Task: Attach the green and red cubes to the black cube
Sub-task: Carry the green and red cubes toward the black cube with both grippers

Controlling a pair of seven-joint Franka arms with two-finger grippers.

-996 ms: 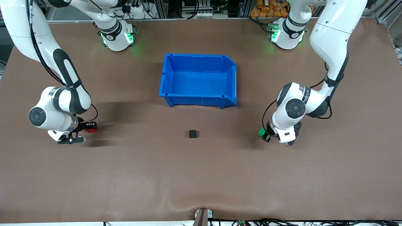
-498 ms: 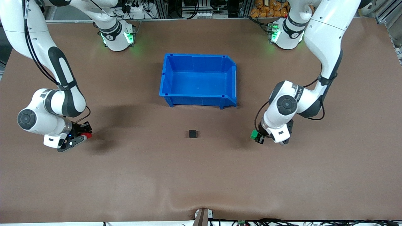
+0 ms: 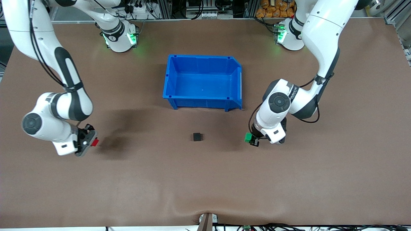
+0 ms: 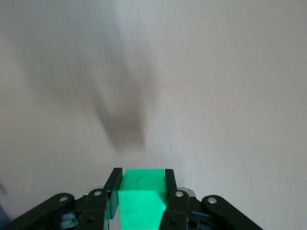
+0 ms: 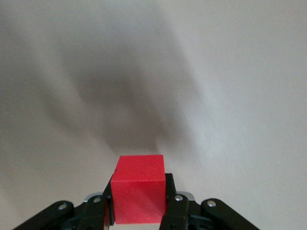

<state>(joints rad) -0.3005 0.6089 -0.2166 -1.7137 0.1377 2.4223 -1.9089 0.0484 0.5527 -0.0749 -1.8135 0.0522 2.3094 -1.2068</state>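
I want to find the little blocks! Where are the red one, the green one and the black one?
red cube (image 5: 138,188), right wrist view, its front face.
green cube (image 4: 142,199), left wrist view, its front face.
black cube (image 3: 197,137), front view, its top.

- Cubes: three in total.
- One green cube (image 3: 248,137), clamped in the left gripper (image 3: 252,140).
- One red cube (image 3: 95,141), clamped in the right gripper (image 3: 91,139).
- One black cube (image 3: 197,137), alone on the table (image 3: 205,179).
- Bins: one, the blue bin (image 3: 203,82).
- Arms: two, one gripper each.
- Tables: one, brown-topped.
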